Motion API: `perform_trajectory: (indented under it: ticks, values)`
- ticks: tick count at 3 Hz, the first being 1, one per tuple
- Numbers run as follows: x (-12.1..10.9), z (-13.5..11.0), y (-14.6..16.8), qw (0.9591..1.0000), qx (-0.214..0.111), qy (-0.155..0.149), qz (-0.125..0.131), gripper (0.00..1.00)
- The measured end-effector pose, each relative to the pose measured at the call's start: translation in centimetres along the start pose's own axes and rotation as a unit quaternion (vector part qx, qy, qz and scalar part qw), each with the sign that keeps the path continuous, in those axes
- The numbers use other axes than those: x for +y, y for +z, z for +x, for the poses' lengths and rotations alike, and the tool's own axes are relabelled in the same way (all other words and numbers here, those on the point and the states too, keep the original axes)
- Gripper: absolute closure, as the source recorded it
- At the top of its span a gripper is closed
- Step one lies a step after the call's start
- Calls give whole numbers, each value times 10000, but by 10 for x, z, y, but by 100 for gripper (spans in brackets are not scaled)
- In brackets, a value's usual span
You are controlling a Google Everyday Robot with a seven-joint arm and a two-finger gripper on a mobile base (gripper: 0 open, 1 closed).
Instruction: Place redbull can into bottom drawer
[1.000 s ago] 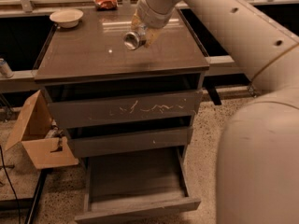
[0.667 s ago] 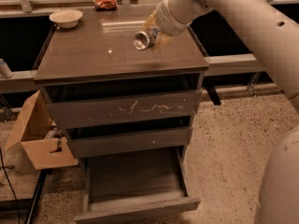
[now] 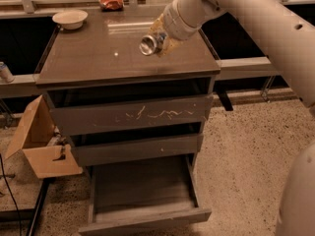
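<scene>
Silver-ended redbull can, just one, tight in the gripper over the cabinet top; three drawers, bottom drawer open.

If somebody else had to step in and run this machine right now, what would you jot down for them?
The gripper is above the cabinet top, right of its middle, shut on the redbull can. The can is lifted and tilted, one silver end toward the camera.
The bottom drawer is pulled open, and the can is not in it yet.
Done: can picked up, drawer open.
Left: bring the can down in front of the cabinet, set it in the drawer, and let go.
The white bowl and red snack bag at the back are not part of the job.
</scene>
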State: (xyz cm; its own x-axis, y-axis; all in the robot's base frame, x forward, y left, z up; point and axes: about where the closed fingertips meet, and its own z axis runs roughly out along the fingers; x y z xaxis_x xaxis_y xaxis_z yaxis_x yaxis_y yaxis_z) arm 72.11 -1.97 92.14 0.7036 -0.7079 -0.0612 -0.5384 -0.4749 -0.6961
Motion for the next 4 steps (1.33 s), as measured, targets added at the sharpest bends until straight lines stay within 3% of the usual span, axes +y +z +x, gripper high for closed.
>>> perform_trajectory:
  ticks: [2,3,4]
  values:
    - [29,-25,-31,9966,-515,642,71,100]
    - [55,-37,-47,9914,-680,1112,87,100]
    - [78,-51,-59,9798,-1071,1679,211,100]
